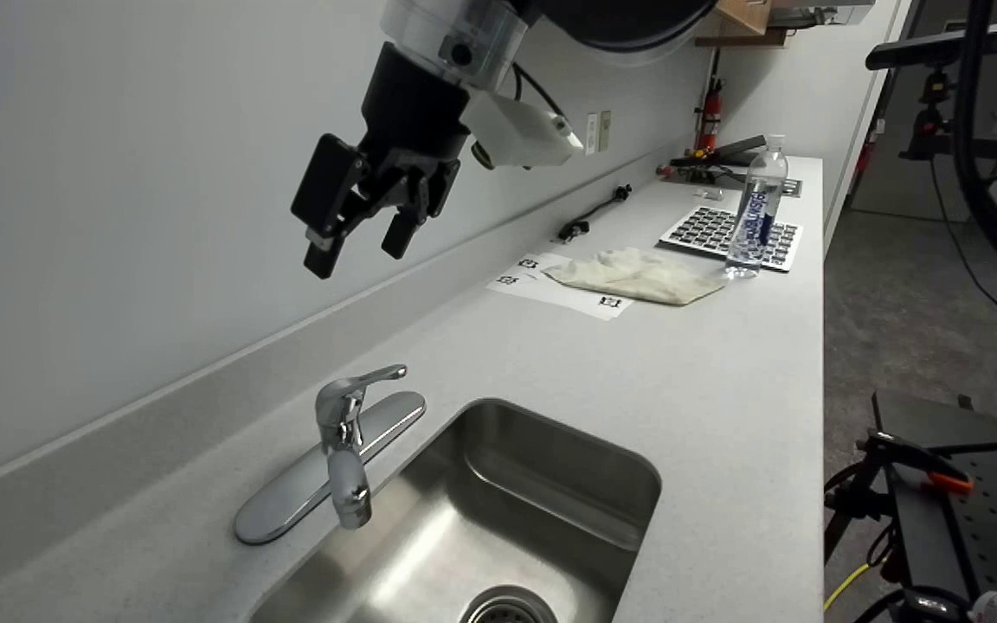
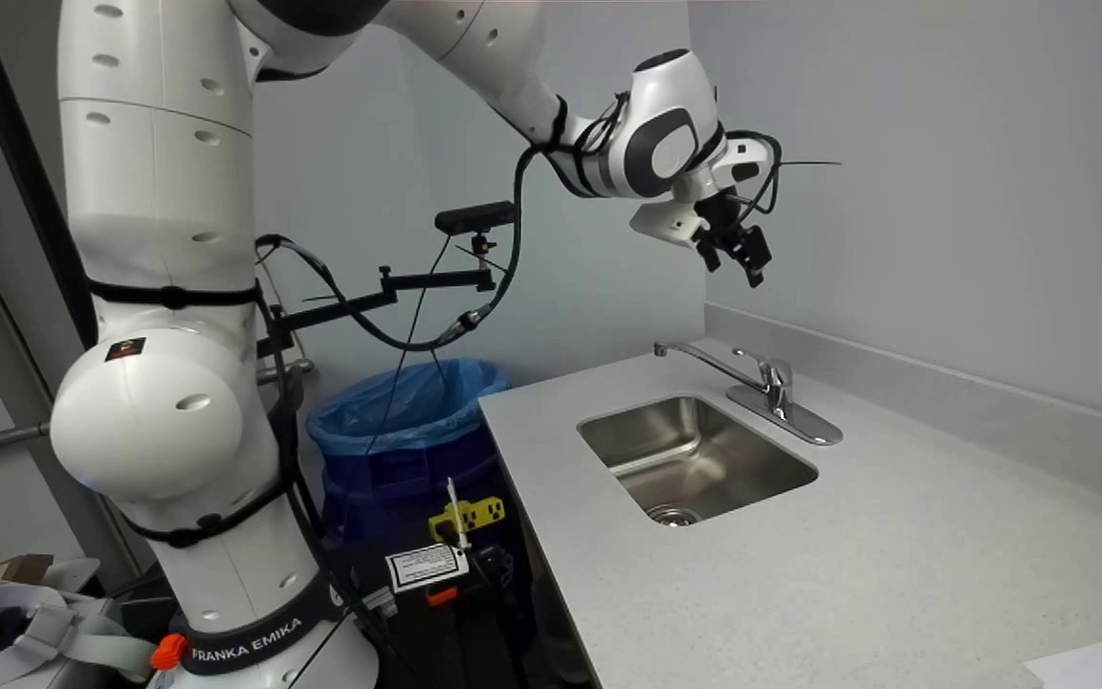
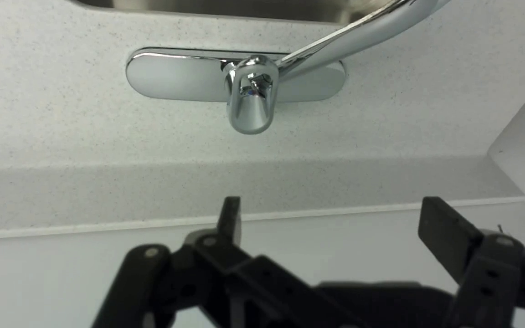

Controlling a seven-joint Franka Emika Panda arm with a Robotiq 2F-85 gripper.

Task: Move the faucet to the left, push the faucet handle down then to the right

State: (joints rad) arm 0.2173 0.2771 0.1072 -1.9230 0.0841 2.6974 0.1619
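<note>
Well above the bench [image 3: 53, 105], the claw [image 3: 331, 207] gapes wide, holding nothing; in the wrist view, the faucet [image 3: 298, 65] stands at its eleven o'clock. Probably slick, stiff metal: best pushed near the tip of spout [image 3: 362, 36], then handle [image 1: 382, 377].

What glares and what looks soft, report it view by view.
In an exterior view, glare whitens part of the floor of the sink; in an exterior view, the print on the label is too small to read; in the wrist view, bright highlights streak the crisp-edged faucet, while the gripper in the foreground looks softer.
</note>
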